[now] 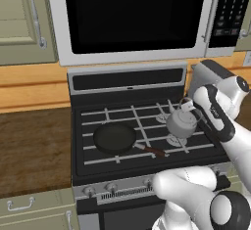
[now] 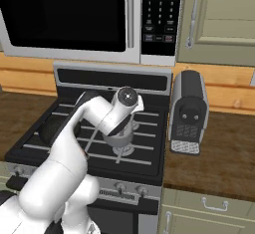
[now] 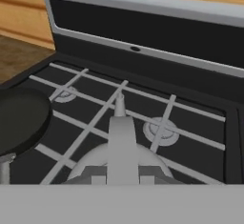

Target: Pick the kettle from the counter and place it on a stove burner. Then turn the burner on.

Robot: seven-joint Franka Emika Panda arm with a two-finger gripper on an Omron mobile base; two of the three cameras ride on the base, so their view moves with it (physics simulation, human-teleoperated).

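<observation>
Pincer [image 1: 188, 105] closed around the broad handle of the kettle [image 1: 181, 123], which hangs low above the right side of the stove, over the front right stove burner [image 1: 175, 140]; whether its base touches the grate cannot be told. From the left base view the small silver-grey kettle is seen whole, just right of the black frying pan [image 1: 114, 138], whose reddish-brown handle points toward it, while the dark wood-grain bench [image 1: 32, 150] stretches off to the stove's left. From the right base view the white arm [image 2: 94, 118] crosses in front of the stove and covers most of the kettle [image 2: 119, 137], leaving only its lower body showing over a burner cap; this view also shows the black-and-silver coffee machine standing upright on the bench [image 2: 219, 153] to the right of the stove, and the microwave's keypad [image 2: 158, 14] overhead. The hand view looks along the kettle [image 3: 119, 158] from above, its rounded top and pointed spout aimed toward the stove's back panel [image 3: 143, 32], with a rear burner [image 3: 161, 131] just beyond the spout and the rim of the frying pan [image 3: 21, 118] at the left edge.
</observation>
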